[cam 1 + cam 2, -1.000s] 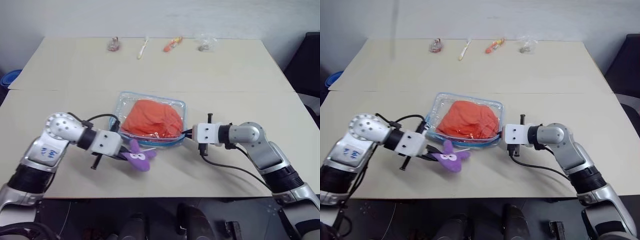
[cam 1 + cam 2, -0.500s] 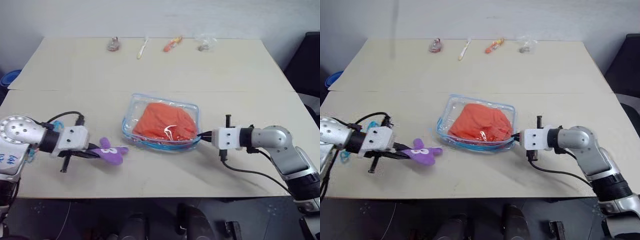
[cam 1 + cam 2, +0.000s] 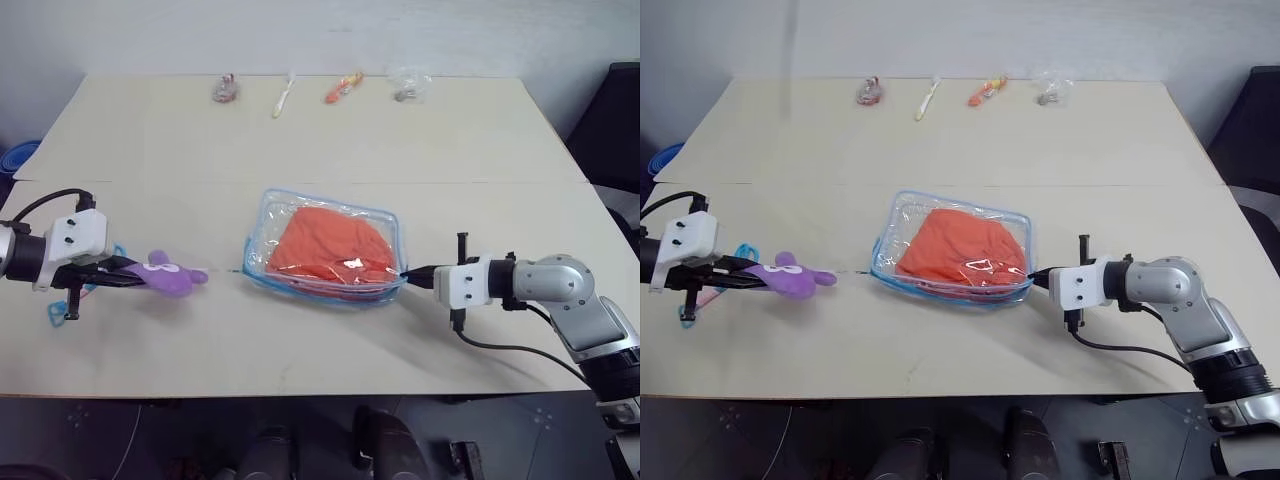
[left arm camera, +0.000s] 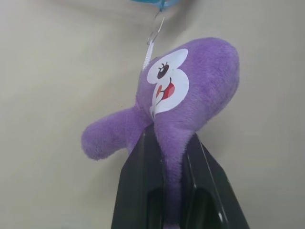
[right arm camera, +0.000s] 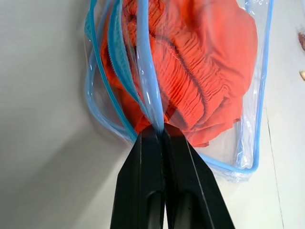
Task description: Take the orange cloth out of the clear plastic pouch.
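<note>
orange cloth (image 3: 330,245), blue-edged clear pouch (image 3: 270,215), purple plush toy (image 3: 165,275)

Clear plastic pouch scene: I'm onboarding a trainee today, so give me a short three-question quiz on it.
1. True or false: the orange cloth is out of the clear plastic pouch.
2. What does the left end effector hold?
3. The right end effector grips: A) the cloth alone, B) the pouch's blue edge, C) nothing.

Key: 1 false, it lies inside. 2 the purple plush toy. 3 B.
</note>
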`<state>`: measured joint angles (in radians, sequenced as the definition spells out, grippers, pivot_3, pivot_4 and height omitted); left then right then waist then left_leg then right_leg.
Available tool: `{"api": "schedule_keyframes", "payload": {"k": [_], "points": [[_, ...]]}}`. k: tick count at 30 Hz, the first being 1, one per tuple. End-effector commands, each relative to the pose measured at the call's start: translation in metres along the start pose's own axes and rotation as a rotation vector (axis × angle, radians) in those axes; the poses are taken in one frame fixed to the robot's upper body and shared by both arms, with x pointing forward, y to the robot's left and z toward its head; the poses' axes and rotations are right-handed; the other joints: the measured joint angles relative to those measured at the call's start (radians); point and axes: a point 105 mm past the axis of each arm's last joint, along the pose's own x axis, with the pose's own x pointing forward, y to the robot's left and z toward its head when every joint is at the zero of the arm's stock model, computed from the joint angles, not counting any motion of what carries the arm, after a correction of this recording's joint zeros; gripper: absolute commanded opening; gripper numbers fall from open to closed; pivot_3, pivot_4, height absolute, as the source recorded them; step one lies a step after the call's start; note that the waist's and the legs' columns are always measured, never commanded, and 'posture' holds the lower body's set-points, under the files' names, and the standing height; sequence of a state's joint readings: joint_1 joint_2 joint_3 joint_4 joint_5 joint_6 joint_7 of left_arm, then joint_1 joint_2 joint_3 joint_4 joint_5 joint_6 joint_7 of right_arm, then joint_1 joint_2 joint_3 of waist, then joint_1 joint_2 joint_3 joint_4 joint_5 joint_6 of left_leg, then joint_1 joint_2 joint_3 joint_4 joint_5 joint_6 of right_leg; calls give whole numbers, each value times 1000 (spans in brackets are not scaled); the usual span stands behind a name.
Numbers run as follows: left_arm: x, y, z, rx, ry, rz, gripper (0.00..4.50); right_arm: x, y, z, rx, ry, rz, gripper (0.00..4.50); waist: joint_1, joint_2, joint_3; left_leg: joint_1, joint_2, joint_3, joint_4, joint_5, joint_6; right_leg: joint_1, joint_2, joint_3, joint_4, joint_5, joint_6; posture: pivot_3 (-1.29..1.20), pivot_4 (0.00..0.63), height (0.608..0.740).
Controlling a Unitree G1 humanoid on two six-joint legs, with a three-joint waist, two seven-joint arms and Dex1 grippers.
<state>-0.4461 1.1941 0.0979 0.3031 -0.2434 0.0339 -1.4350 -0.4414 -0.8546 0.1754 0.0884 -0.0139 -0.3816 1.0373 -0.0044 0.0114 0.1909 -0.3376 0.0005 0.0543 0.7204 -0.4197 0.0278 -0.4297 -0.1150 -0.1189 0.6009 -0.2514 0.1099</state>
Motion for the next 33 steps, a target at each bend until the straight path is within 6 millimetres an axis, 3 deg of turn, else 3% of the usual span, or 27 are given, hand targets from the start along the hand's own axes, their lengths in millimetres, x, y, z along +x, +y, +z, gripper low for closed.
{"api": "schedule_keyframes", "payload": {"k": [1, 2, 5, 11, 16, 20, 22, 26, 28, 29, 31, 33], "points": [[5, -4, 5, -3, -14, -17, 4, -11, -8, -4, 8, 30, -46, 0, 0, 0, 0, 0, 0, 0, 0, 0, 0, 0, 0, 0, 0, 0, 0, 0, 150, 740], [9, -8, 7, -6, -24, -36, 4, -10, -7, -2, 17, 20, -42, 0, 0, 0, 0, 0, 0, 0, 0, 0, 0, 0, 0, 0, 0, 0, 0, 0, 150, 740], [16, -18, 10, -29, -36, -90, 898, -10, -5, 1, 47, 5, -37, 639, 1, 0, 0, 0, 2, 0, 0, 0, 0, 0, 0, 0, 0, 0, 0, 0, 150, 740], [16, -38, 12, -41, -33, -182, 2813, -15, -7, 5, 64, 5, -46, 2710, 0, 0, 0, 0, 3, 0, 0, 0, 0, 0, 0, 1, 0, 0, 0, 0, 150, 740], [3, -37, 10, -42, -3, -170, 4336, -23, -5, 13, 107, 3, -78, 4423, 4, 0, 0, 0, 3, 0, 0, 0, 0, 0, 0, 1, 0, 0, 0, 0, 150, 740], [-26, -24, 20, -66, -12, -120, 4470, -41, 0, 35, 278, -38, -118, 4491, 8, 0, 0, -1, 3, -1, 0, 0, 0, 0, 0, 0, 0, 0, 0, 0, 150, 740], [-25, -11, 45, -51, -100, -97, 4470, -50, 6, 57, 436, -125, -103, 4491, 14, 0, 0, 0, 2, -1, 0, 0, 0, 0, 0, 0, 0, 0, 0, 0, 150, 740], [9, 3, 93, 84, -230, -85, 4470, -56, 15, 86, 632, -214, -84, 4491, 35, 0, -1, 2, 1, -2, 2, 0, 0, 3, -1, 1, 2, 0, 0, 0, 150, 740], [26, 4, 104, 168, -236, -82, 4470, -55, 18, 94, 671, -228, -82, 4491, 32, 0, -1, 2, -1, -3, 3, 0, 0, 4, -1, 2, 2, 0, 0, 0, 150, 740], [44, -3, 106, 248, -221, -113, 4470, -53, 19, 100, 692, -242, -92, 4491, 31, 0, -1, 3, -2, -4, 2, 0, 0, 4, -1, 2, 2, 0, 0, 0, 150, 740], [73, -14, 108, 348, -205, -172, 4470, -49, 21, 105, 717, -248, -118, 4491, 28, 0, -1, 2, -3, -4, 2, 0, 0, 3, 0, 2, 2, 0, 0, 0, 150, 740], [89, -17, 107, 403, -189, -188, 4470, -46, 21, 107, 733, -243, -138, 4491, 26, 0, 0, 2, -3, -3, 2, 0, 0, 2, 0, 3, 2, 0, 0, 0, 150, 740]]}}
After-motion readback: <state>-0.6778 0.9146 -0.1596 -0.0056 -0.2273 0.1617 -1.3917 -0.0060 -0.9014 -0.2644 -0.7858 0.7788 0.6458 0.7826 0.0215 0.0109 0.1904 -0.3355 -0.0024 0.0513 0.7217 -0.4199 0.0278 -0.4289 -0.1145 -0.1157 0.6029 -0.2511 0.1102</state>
